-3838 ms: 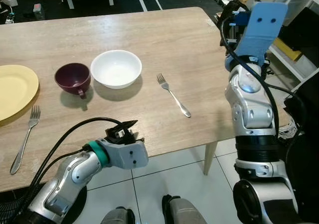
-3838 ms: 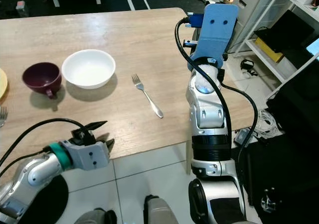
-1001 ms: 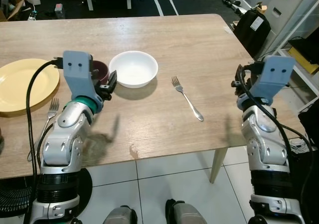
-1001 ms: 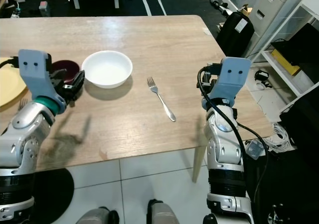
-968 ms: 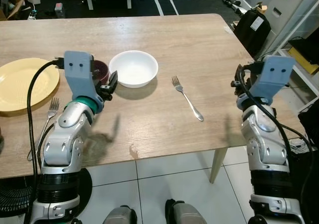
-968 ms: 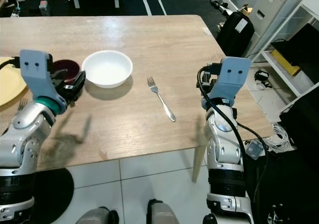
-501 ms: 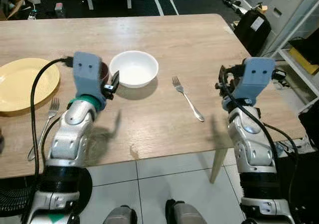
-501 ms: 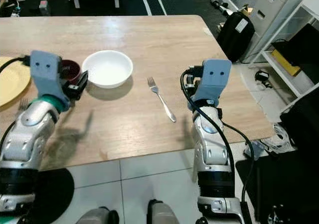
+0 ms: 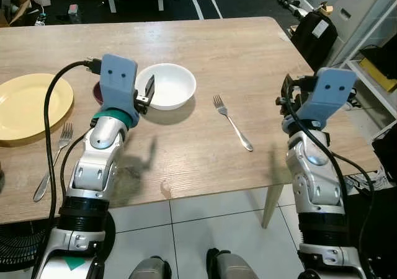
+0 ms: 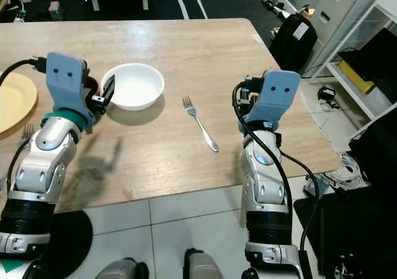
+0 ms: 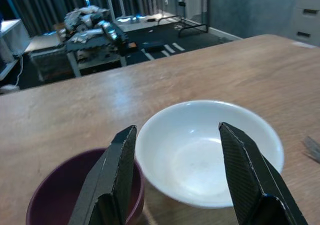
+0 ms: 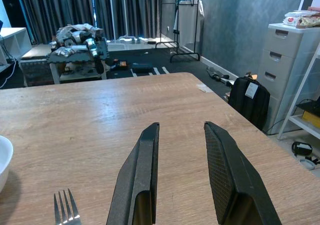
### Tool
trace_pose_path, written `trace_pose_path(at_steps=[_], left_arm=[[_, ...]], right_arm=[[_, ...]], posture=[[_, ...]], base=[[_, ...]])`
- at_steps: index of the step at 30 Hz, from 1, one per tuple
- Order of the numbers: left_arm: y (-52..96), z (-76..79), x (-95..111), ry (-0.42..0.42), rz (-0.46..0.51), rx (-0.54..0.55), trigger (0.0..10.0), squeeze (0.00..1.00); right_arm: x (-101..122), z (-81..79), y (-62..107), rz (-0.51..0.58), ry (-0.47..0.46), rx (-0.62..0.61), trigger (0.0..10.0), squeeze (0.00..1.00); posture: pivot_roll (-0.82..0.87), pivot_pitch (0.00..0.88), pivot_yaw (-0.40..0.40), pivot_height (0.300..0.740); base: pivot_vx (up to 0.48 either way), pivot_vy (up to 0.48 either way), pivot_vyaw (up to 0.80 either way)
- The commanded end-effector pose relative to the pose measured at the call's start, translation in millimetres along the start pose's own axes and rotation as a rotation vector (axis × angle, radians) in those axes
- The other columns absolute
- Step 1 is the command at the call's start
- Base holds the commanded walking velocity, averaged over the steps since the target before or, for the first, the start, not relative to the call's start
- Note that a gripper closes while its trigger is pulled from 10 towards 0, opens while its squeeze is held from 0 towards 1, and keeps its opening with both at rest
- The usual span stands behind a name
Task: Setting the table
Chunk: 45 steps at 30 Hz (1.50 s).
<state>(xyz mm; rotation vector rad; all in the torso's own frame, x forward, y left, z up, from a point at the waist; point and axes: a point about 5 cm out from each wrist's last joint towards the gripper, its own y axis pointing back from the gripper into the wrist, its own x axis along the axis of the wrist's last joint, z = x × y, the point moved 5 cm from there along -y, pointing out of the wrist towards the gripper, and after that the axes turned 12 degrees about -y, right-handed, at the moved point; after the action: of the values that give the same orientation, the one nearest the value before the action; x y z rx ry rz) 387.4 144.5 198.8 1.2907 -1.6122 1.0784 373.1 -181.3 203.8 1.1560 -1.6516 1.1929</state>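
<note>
White bowl (image 9: 166, 85) sits on the desk (image 9: 248, 56) touching the maroon cup (image 11: 75, 205), with the left gripper (image 11: 175, 185) open and empty over both, so closing here risks knocking the cup; right gripper (image 12: 180, 180) open, empty, near the fork (image 9: 232, 122).

maroon cup (image 9: 97, 93) mostly hidden behind left arm; yellow plate (image 9: 25, 105) cut by edge.

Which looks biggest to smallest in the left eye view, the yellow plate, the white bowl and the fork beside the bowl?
1. yellow plate, though cut off by the picture's edge
2. white bowl
3. fork, long but very thin
</note>
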Motion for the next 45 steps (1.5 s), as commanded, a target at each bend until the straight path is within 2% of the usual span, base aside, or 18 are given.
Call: trace_pose_path(at_steps=[1,4,13,45], left_arm=[[-1.2,-0.7,-3,0.008,-0.003,0.017,10.0,0.00],[-1.9,-0.6,-5,0.006,-0.002,0.022,10.0,0.00],[-1.3,2.2,-7,-0.001,-0.006,0.028,10.0,0.00],[-2.8,5.4,-6,0.000,0.009,0.019,10.0,0.00]], right_arm=[[-1,-0.5,-2.0,-0.001,-0.024,-0.001,10.0,0.00],[-3,1.2,-2.2,-0.007,-0.048,-0.007,10.0,0.00],[-4,4.1,-0.5,-0.009,-0.033,-0.003,10.0,0.00],[-8,11.2,1.7,-0.013,-0.024,-0.025,10.0,0.00]], posture=[[0.03,0.000,0.030,0.740],[0.02,0.000,0.028,0.740],[0.02,0.000,0.033,0.740],[0.00,0.000,0.043,0.740]], base=[[0.000,0.000,0.00],[-0.082,0.000,0.00],[-0.311,0.000,0.00],[-0.397,0.000,0.00]])
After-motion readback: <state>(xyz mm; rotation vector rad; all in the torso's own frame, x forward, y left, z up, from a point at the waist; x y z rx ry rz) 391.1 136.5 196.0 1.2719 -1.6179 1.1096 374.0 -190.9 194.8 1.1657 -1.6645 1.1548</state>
